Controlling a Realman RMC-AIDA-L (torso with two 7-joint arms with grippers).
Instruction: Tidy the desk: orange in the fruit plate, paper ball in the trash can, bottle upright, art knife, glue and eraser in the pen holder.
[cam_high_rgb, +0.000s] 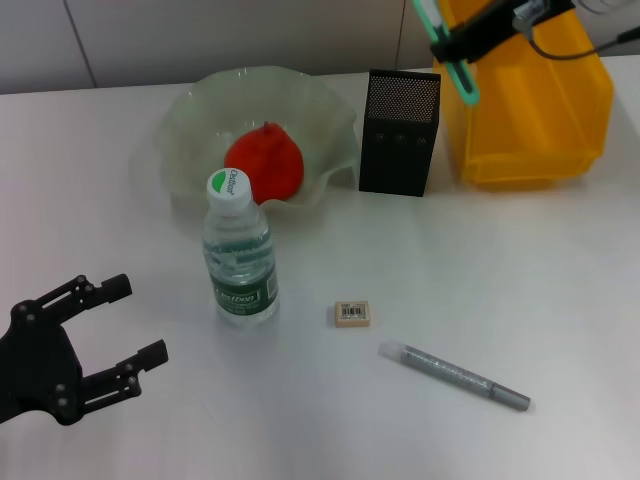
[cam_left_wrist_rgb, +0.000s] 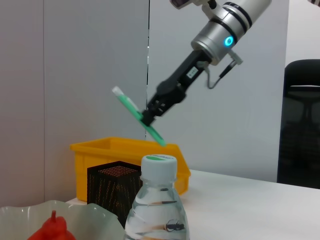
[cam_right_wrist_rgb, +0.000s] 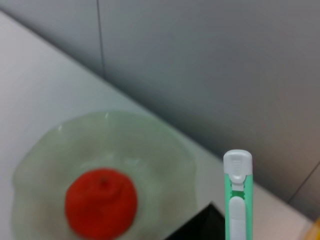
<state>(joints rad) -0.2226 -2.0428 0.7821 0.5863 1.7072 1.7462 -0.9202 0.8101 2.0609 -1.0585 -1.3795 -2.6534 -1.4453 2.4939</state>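
I am looking down at the bottle standing just in front of the fruit plate, and its white and green cap is showing a printed word that seems to begin "Ch", though I am not making out the rest. The green label around the bottle's lower body is carrying white lettering too small for me to read. The eraser, lying to the right of the bottle, is showing a barcode on its top face, with digits I cannot tell.
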